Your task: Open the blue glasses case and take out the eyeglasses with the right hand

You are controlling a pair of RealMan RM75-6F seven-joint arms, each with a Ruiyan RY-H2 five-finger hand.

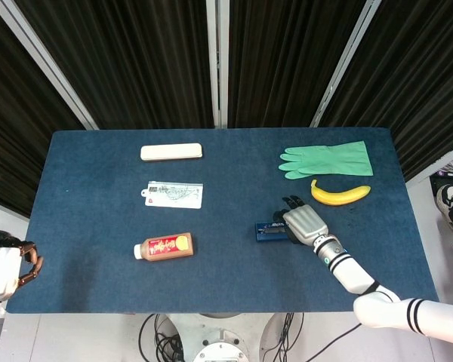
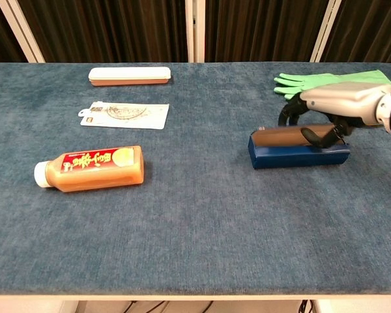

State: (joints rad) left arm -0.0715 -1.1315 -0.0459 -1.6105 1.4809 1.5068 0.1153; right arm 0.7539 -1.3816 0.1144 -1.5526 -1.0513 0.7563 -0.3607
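The blue glasses case (image 2: 298, 151) lies right of the table's middle, and in the head view the blue glasses case (image 1: 269, 231) shows as a dark bar. Its printed lid no longer faces me; a brown inner surface (image 2: 283, 137) shows along the top. My right hand (image 2: 339, 101) reaches over the case's right half, fingers hooked behind it and thumb on the brown surface. From above, my right hand (image 1: 306, 224) covers that end. No eyeglasses are visible. My left hand (image 1: 7, 270) hangs off the table's front left corner, holding nothing that I can see.
A green rubber glove (image 1: 328, 160) and a banana (image 1: 340, 194) lie just beyond the right hand. On the left side lie a drink bottle (image 2: 91, 167) on its side, a printed card (image 2: 124, 114) and a cream case (image 2: 129, 75).
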